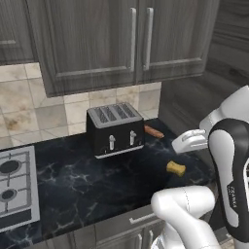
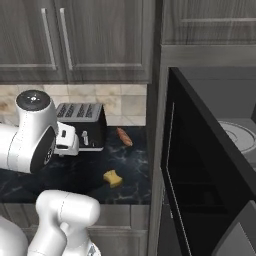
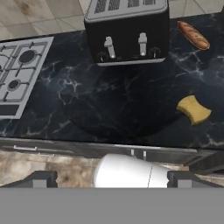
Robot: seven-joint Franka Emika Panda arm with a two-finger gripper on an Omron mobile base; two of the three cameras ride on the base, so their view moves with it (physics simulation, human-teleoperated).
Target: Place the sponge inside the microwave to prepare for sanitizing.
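The sponge (image 1: 176, 168) (image 2: 113, 178) (image 3: 194, 109), a small yellow-orange block, lies on the black marble counter (image 1: 82, 185) near its front right edge. The microwave (image 2: 200, 165) is built in to the right of the counter. Its dark glass door stands swung open toward me, and the round turntable (image 2: 240, 135) shows inside. My gripper (image 3: 113, 179) hangs above the counter's front edge, looking down. It is open, its fingertips (image 3: 41, 178) are wide apart, and nothing is between them. The sponge is apart from it, ahead and to the right in the hand view.
A black four-slot toaster (image 1: 114, 129) (image 2: 82, 125) (image 3: 127, 30) stands at the back of the counter. A reddish-brown sausage-shaped item (image 1: 154, 132) (image 2: 124, 136) (image 3: 193, 35) lies to its right. A grey stove top (image 1: 12, 187) (image 3: 19, 74) is at the left. Wall cabinets (image 1: 131, 39) hang overhead.
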